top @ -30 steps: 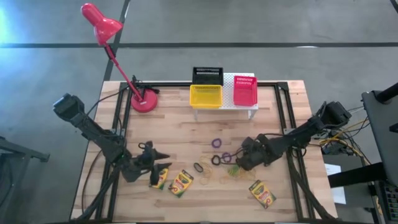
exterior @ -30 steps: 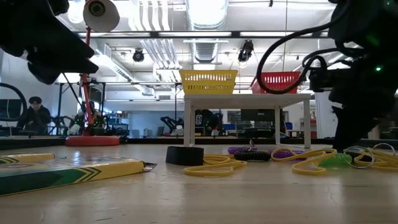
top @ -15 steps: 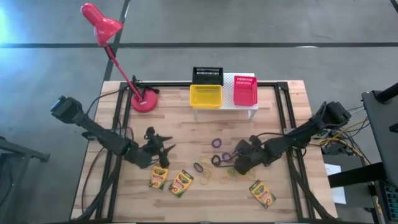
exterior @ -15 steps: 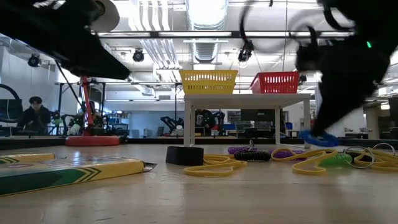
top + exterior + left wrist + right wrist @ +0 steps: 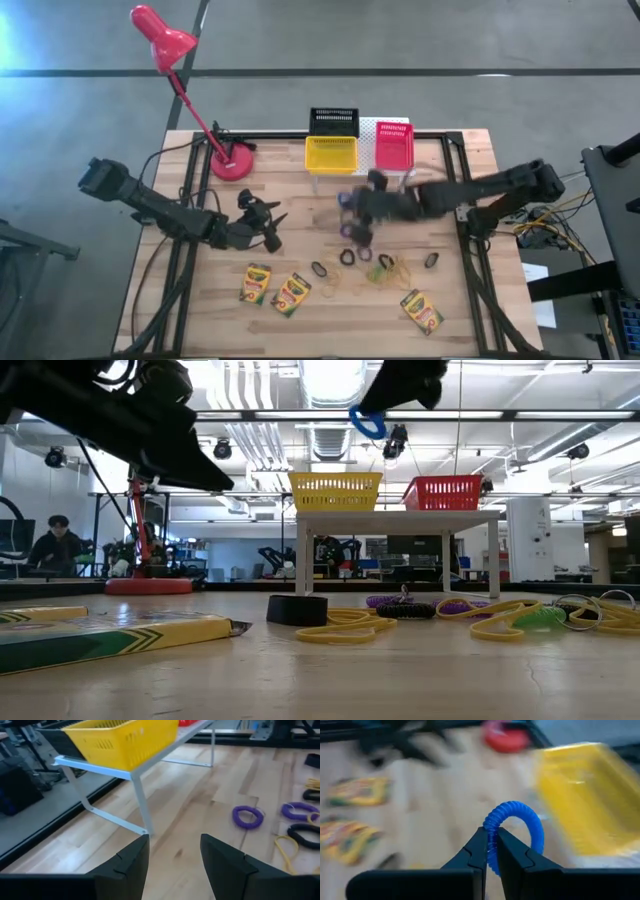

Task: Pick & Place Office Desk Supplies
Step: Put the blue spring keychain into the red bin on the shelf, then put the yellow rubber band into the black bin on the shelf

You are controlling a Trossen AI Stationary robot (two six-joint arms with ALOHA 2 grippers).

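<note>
Right tool (image 5: 491, 851) now up off the bench (image 5: 300, 215) and swung toward the yellow basket (image 5: 331, 154), clenched on the blue ring (image 5: 512, 827) lifted from the ring cluster, so drop-off looks next; left tool (image 5: 172, 855) released, empty, hovering mid-bench.

bare wood lies open before the white riser (image 5: 392, 178); rings and bands (image 5: 352, 257) crowd the table's middle.

Bright overhead ceiling lights (image 5: 330, 380) glare in the low view; the right wrist view is motion-blurred.
</note>
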